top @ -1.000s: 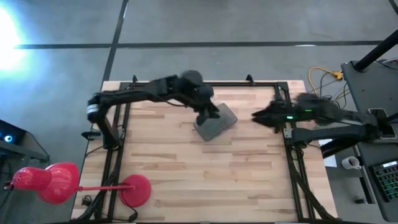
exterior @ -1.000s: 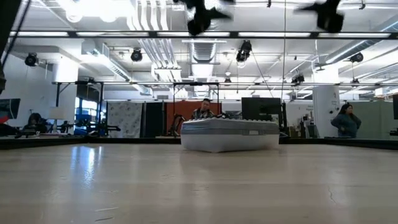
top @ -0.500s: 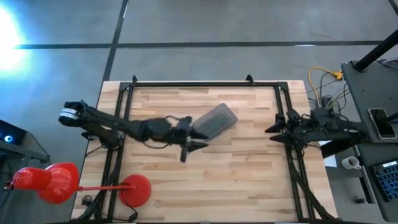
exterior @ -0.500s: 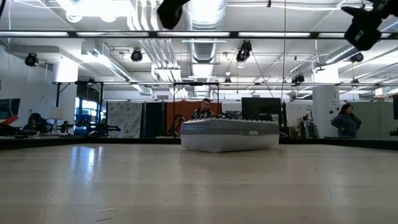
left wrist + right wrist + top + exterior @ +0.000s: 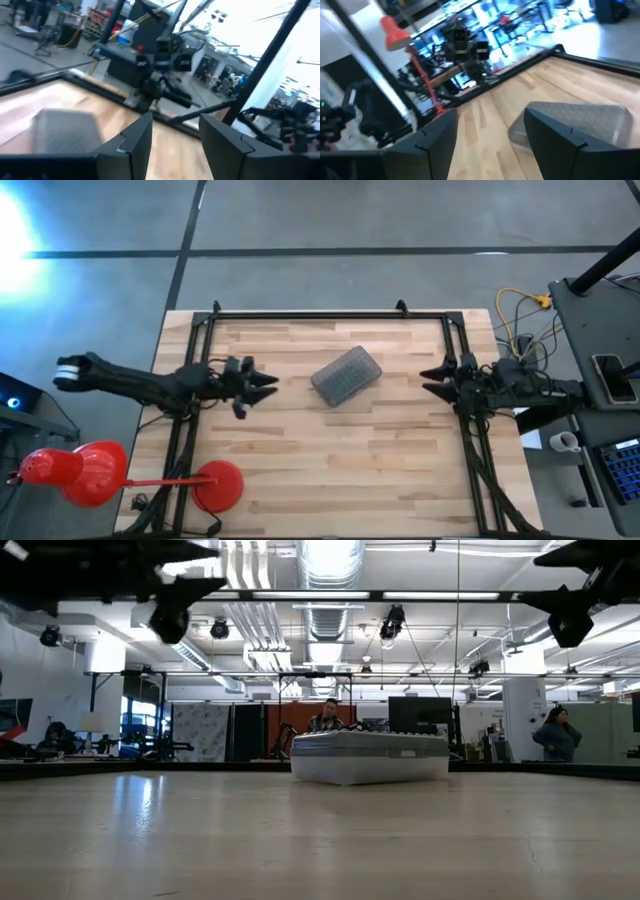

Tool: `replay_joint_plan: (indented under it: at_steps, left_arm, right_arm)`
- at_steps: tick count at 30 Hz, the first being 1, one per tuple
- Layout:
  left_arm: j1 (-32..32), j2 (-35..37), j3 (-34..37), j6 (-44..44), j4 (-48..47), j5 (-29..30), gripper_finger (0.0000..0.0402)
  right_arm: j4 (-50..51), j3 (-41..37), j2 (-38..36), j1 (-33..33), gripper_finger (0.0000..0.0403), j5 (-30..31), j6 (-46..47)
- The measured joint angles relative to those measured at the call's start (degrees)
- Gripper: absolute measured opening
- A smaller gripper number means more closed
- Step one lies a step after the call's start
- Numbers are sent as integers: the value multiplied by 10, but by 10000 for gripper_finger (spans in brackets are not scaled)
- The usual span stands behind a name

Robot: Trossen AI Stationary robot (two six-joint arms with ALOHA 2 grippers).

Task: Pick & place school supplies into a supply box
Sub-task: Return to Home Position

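When looking straight down, see supply box (image 5: 346, 375) shut, grey ribbed lid up, lying askew on desk (image 5: 340, 465) near ctr, somewhat closer to edge at pic's top than to opposite edge, well apart from both arms. Spot left gripper (image 5: 268, 385) over desk's left edge, fingers splayed, empty, aimed twd box; right gripper (image 5: 428, 381) over right edge, likewise spread & empty, facing box from other side. Note red lamp (image 5: 80, 470) standing on desk by lower-left corner. Switching to low cam, find box flat on wood, lid down; both grippers up high, left one at pic's upper left, right one at upper right, touching nothing; can't judge finger gap from there. Beyond desk, make out a person (image 5: 557, 735) standing at right & second person (image 5: 328, 718) behind box. Via left wrist cam, see own two dark fingers (image 5: 132, 145) parted w/ nothing btwn, box blurred on desk ahead, right arm (image 5: 160, 85) further off at opp. edge. Via right wrist cam, much the same: fingers (image 5: 430, 145) wide apart, unloaded, box lid-closed ahead, showing past one finger, left arm (image 5: 465, 42) & lamp in bkgd.
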State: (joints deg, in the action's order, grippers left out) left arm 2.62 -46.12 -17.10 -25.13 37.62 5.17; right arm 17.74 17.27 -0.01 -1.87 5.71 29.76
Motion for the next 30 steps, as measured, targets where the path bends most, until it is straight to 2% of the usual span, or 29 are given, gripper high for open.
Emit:
replay_joint_plan:
  at_steps: [4,8,14,17,20,23,25,27,30]
  left_arm:
    - [-17,108,80,-57,0,0,147]
    - [-16,204,162,-106,-1,-4,147]
    - [-17,305,119,-106,-320,-4,147]
    - [-15,351,132,-106,-391,-6,147]
    - [-16,399,156,-107,-384,-9,147]
    - [-20,420,165,-105,-336,-17,147]
    - [-22,433,165,-105,-340,-18,147]
    - [-26,447,165,-105,-340,-19,147]
    - [-38,459,165,-104,-340,-20,147]
  right_arm:
    - [14,4,6,0,219,13,42]
    - [13,4,13,0,219,14,43]
    - [13,3,21,0,219,18,37]
    - [6,-14,2,-1,219,18,37]
    - [-4,-33,0,1,219,18,36]
    - [-18,-64,1,7,219,18,36]
    - [-41,-100,0,18,219,18,36]
    - [-92,-134,4,32,219,16,36]
    - [-236,-168,0,60,219,4,33]
